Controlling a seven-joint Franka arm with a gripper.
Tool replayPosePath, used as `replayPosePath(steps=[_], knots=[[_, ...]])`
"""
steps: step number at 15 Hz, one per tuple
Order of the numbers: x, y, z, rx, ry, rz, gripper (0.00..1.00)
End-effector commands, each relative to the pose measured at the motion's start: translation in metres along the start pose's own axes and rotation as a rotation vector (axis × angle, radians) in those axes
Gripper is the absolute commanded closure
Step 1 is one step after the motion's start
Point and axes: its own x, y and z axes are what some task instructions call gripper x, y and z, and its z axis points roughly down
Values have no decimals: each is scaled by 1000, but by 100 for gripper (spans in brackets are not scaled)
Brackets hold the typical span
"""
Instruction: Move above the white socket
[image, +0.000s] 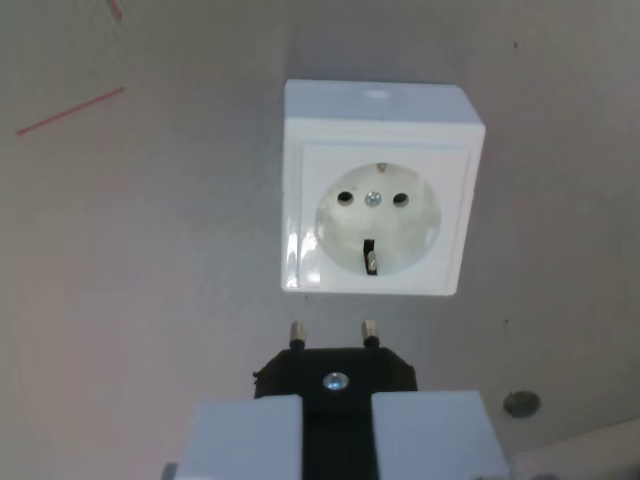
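Note:
A white socket lies on the grey surface in the upper middle of the wrist view, its round recess with two holes and a centre screw facing the camera. Below it, at the bottom of the view, my gripper is shut on a black plug. The plug's two metal pins point toward the socket and end a short way below its lower edge, apart from it. The white fingers flank the plug body on both sides.
A thin red line is marked on the grey surface at the upper left. A small dark round spot sits at the lower right, near a pale edge in the corner.

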Motion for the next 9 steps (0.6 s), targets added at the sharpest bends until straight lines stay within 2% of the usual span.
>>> replayPosePath(steps=[1, 9], knots=[[-4, 7, 10, 42, 107, 64, 100], [0, 15, 24, 45, 102, 66, 100]])
